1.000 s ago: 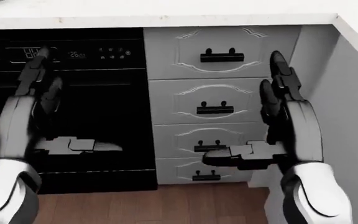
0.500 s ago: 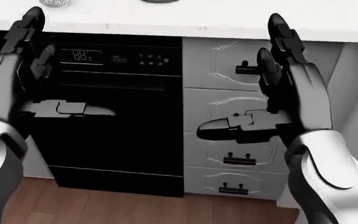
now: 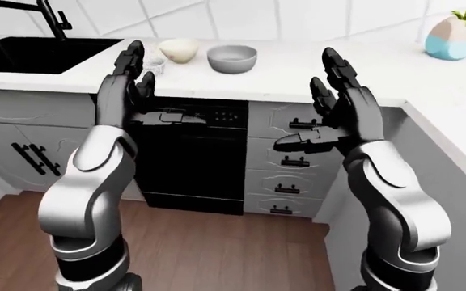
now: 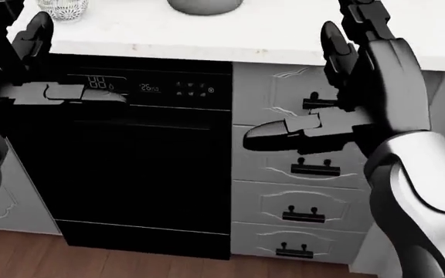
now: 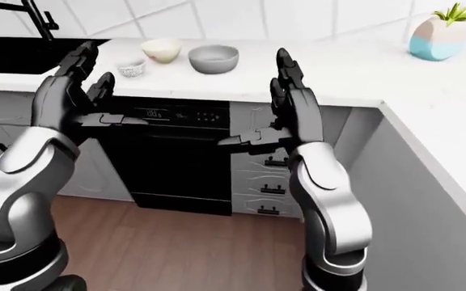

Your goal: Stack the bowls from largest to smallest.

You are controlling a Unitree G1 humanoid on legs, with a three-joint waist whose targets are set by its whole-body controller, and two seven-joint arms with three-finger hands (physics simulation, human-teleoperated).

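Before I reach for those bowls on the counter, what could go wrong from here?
1. The small white patterned bowl sits close beside the cream bowl; open fingers reaching in could knock one into the other.
2. The grey bowl stands apart from them, so stacking means carrying bowls across the white countertop.
3. Both the left hand and right hand are raised at the counter's edge and could bump it.

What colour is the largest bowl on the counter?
Plain grey; the bowl shows best in the right-eye view.
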